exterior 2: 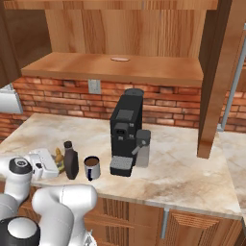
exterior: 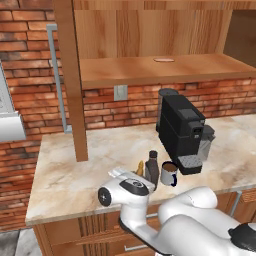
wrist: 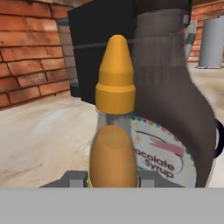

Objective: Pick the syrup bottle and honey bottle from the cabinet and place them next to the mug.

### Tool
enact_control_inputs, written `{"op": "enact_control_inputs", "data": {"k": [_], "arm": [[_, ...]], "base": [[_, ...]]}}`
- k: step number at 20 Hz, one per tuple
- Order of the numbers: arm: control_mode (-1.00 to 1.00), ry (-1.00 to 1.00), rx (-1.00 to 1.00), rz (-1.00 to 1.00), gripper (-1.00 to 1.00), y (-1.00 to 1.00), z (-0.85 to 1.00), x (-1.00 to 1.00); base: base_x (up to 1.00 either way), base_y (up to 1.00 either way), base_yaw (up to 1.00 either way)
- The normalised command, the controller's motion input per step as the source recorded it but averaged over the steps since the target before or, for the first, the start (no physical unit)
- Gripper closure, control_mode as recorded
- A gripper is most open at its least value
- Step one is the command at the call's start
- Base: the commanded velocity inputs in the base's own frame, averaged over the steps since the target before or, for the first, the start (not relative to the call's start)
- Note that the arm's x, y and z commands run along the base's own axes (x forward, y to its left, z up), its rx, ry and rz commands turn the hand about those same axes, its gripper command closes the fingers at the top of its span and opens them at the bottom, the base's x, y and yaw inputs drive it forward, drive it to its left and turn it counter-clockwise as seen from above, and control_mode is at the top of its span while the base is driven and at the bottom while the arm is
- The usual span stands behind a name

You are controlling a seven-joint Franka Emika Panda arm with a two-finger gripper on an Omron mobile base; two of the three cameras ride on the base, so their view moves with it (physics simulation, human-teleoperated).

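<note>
My gripper [wrist: 113, 179] is shut on the honey bottle [wrist: 114, 131], an amber bottle with a pointed yellow nozzle that stands upright between the fingertips [wrist: 76, 178]. Right behind it, nearly touching, is the dark brown syrup bottle [wrist: 175, 109] with its pale oval label. In the left base view the honey bottle [exterior: 140, 168] sits low at the counter's front, left of the syrup bottle [exterior: 152, 167], and the white mug [exterior: 169, 173] stands just right of that. The gripper [exterior: 135, 175] reaches in from the left. The cabinet [exterior: 150, 70] hangs open above.
A black coffee machine [exterior: 182, 132] stands just behind and right of the mug [exterior 2: 92, 167]. The cabinet's wooden post [exterior: 75, 100] comes down to the counter at the left. A brick wall closes the back. The marble counter [exterior 2: 182, 178] runs on to the right.
</note>
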Motion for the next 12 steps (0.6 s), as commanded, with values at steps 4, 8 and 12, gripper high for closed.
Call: {"op": "enact_control_inputs", "data": {"k": [4,8,12], "arm": [[-1.0,0.0,0.0,0.0,1.0,0.3,-0.28,0.0],[-1.0,0.0,0.0,0.0,1.0,0.13,-0.28,0.0],[-1.0,0.0,0.0,0.0,1.0,0.0,-0.19,0.02]], "base": [[0.0,0.0,0.0],[0.0,0.0,0.0],[0.0,0.0,0.0]]}}
